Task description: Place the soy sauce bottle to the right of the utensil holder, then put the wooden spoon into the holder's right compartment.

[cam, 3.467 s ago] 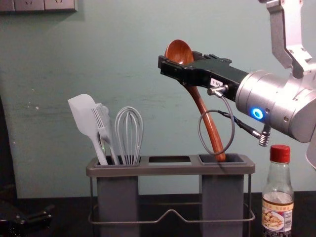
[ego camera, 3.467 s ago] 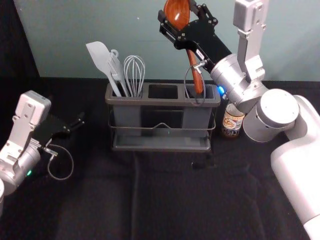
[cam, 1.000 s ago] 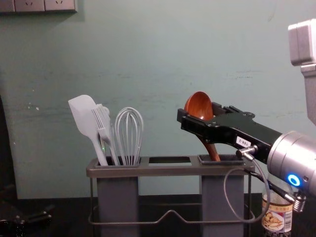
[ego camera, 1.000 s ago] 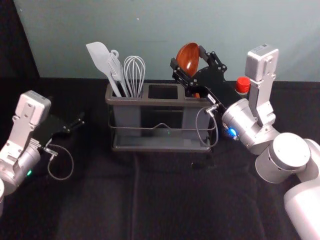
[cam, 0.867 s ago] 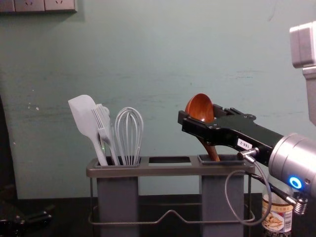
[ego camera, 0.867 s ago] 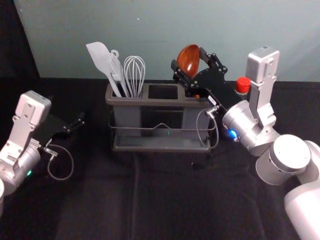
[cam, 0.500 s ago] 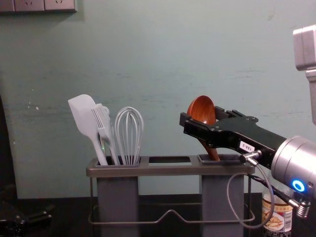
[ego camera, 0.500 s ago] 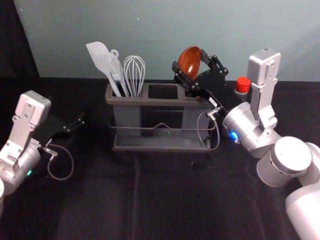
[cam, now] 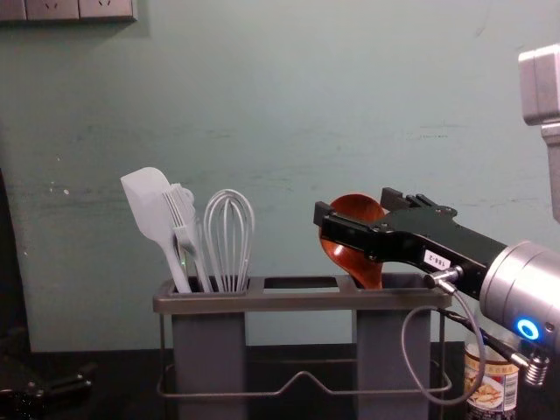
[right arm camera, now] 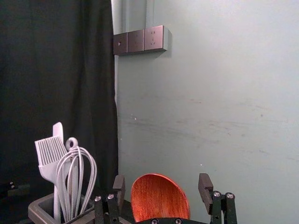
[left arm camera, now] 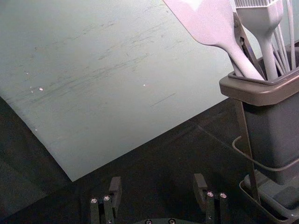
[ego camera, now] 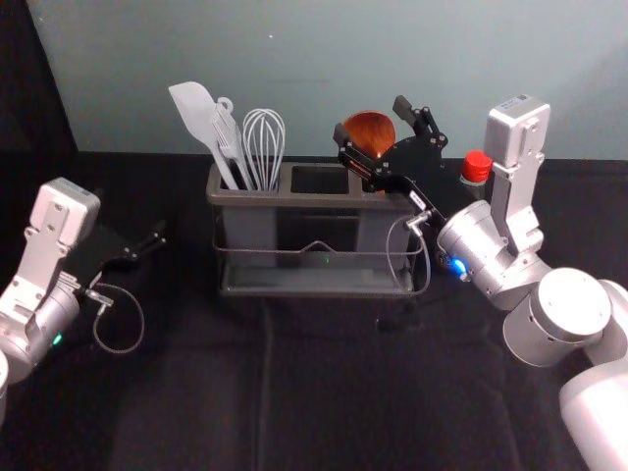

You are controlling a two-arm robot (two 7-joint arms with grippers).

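Over the right compartment of the utensil holder (ego camera: 285,198), my right gripper (ego camera: 371,118) stands open around the bowl of the wooden spoon (ego camera: 370,131). In the right wrist view the spoon (right arm camera: 160,198) sits between the parted fingers of the right gripper (right arm camera: 161,186), with a gap on its far side. The chest view has the spoon (cam: 357,254) leaning, its lower part down in the right compartment. The soy sauce bottle (ego camera: 476,167) stands right of the holder, partly behind the right arm. My left gripper (ego camera: 152,240) is parked at the left, open in the left wrist view (left arm camera: 156,189).
A white spatula (ego camera: 199,113), a brush and a whisk (ego camera: 264,147) stand in the holder's left compartment. The middle compartment (ego camera: 320,180) has nothing visible in it. A wall (cam: 289,105) rises behind the holder.
The right gripper came down and rightward with the spoon, then opened. Since half a second ago the spoon has dropped lower and tilted differently. The left arm is unmoved.
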